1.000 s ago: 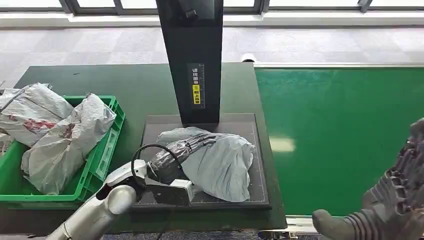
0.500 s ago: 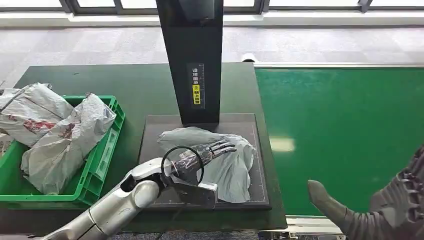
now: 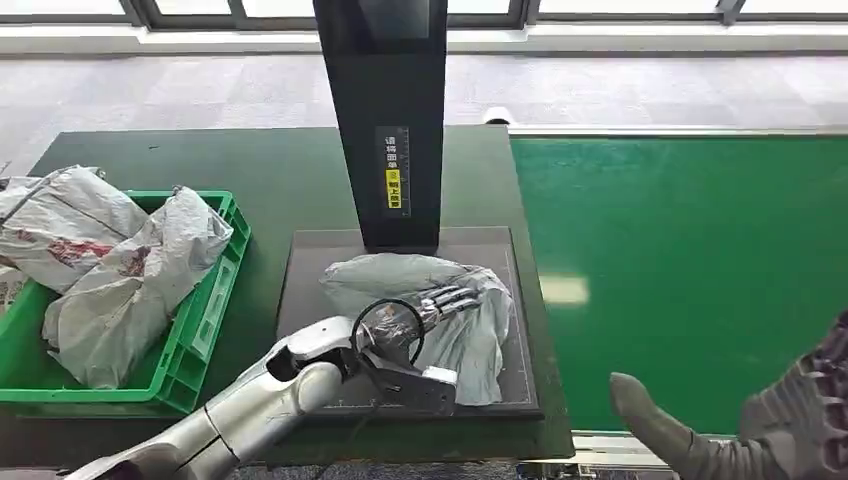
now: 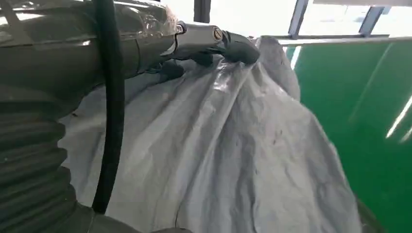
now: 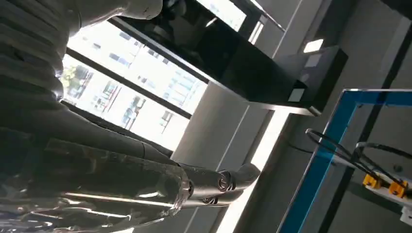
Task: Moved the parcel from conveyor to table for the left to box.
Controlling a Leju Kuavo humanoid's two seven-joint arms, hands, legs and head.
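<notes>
Fingers (image 3: 455,297) of left hand (image 3: 415,312) lie extended flat atop grey parcel (image 3: 470,330), pressing, not gripping. Parcel sits on black pad (image 3: 300,270), green crate (image 3: 205,320) at 9 o'clock. Right hand (image 3: 790,420) spread, empty, at conveyor (image 3: 690,250) near edge.

Unreadable yellow label (image 3: 394,188) on post (image 3: 385,100)

Left robot hand (image 4: 160,46) rests fingers on the crumpled grey parcel (image 4: 228,160) beside green conveyor (image 4: 359,97)
</notes>
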